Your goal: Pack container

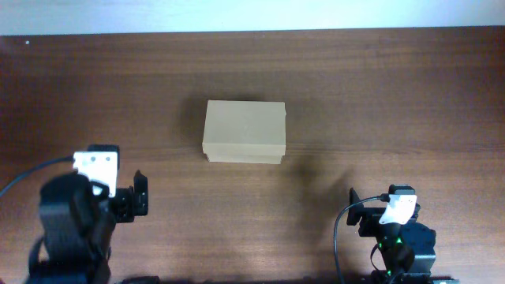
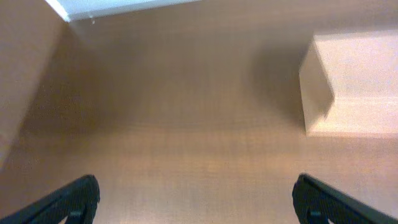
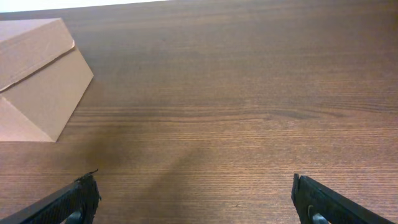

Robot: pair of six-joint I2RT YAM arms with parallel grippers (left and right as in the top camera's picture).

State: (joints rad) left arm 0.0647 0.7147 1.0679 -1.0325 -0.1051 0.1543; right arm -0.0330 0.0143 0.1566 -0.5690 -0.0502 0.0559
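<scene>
Squarely in the middle of the dark wooden table, the container is sitting flat with its lid flap lying closed and its long sides running left to right. Bare wood is surrounding it on every side.

The left gripper is hovering near the table's front-left, well apart from the box, its jaws spread wide and grasping nothing. In its wrist view the box is showing at the upper right, with only open wood lying between the fingers and the cardboard.

The right gripper is hanging at the front-right, likewise released and empty, its fingers framing plain tabletop. The box is appearing at the upper left of that view, one corner pointing toward the camera.

A black cable is looping beside the right arm and another is trailing off the left arm, both lying near the front edge, well apart from the box.
</scene>
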